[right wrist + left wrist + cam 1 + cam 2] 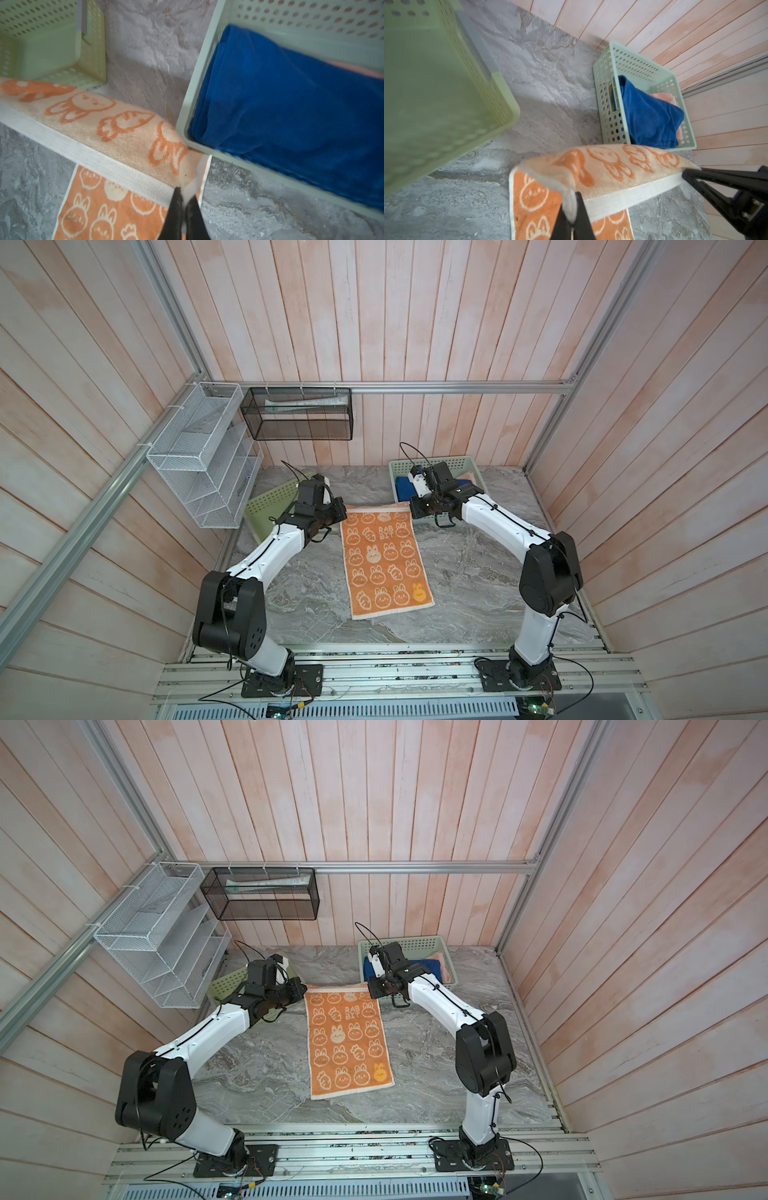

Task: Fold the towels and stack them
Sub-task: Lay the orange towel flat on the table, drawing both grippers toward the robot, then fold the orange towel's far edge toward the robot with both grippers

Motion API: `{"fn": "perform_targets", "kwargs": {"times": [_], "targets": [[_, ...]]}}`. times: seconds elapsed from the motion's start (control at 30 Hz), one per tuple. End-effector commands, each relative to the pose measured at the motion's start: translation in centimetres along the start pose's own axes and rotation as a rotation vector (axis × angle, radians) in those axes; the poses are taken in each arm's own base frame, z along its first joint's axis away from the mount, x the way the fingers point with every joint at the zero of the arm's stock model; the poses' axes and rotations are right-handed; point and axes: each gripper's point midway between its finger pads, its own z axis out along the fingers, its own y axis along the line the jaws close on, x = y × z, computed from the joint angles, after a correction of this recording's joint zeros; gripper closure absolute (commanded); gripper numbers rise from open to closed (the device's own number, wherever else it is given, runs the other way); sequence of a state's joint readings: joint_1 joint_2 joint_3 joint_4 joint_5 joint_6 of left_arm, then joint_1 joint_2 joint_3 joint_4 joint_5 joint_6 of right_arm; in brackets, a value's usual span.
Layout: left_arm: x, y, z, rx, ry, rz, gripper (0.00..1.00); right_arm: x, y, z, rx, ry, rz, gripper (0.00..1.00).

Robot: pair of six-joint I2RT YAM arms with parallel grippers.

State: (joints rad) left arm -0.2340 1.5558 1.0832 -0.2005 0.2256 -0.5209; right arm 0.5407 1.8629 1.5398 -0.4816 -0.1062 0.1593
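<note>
A: Orange towel lies flat mid-table; we pinch its 12 o'clock edge, rolled over, cream underside up.
B: Left gripper clamps the 11 o'clock corner, right gripper the 1 o'clock corner, both closed on cloth.
A: Blue towel and pink towel sit in our basket at 1 o'clock.

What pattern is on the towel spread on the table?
The towel is orange with cream rabbits and carrots; clearest in a top view.
</note>
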Motion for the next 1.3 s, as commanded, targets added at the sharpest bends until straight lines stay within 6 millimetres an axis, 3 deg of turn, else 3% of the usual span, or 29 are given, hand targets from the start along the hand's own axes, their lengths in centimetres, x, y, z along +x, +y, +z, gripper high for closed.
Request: {"fn": "perform_targets", "kwargs": {"times": [0.0, 0.13, 0.23, 0.53, 0.87, 1.07, 1.27], "targets": [[-0.6, 0.1, -0.2, 0.000, -0.074, -0.003, 1.00, 2.8, -0.1, 0.5, -0.002, 0.024, 0.042, 1.00], [2.6, 0.1, 0.2, -0.013, -0.035, 0.014, 1.00, 6.2, -0.4, 2.5, -0.009, 0.066, 0.063, 1.00], [4.7, 0.2, 0.7, -0.009, -0.003, 0.004, 1.00, 7.4, -1.2, 4.1, 0.021, 0.083, 0.049, 1.00], [9.2, 0.2, 4.3, -0.023, 0.103, 0.026, 1.00, 5.1, -5.6, 7.9, 0.124, 0.024, 0.034, 1.00], [8.3, 0.5, 8.8, -0.061, 0.146, 0.069, 1.00, 2.2, -10.2, 9.8, 0.149, -0.048, 0.084, 1.00], [9.4, 0.9, 9.3, -0.068, 0.185, 0.066, 1.00, 1.7, -9.0, 8.5, 0.127, -0.063, 0.100, 1.00], [12.9, 1.4, 7.9, -0.074, 0.235, 0.047, 1.00, 5.2, -5.9, 6.8, 0.083, -0.032, 0.108, 1.00]]}}
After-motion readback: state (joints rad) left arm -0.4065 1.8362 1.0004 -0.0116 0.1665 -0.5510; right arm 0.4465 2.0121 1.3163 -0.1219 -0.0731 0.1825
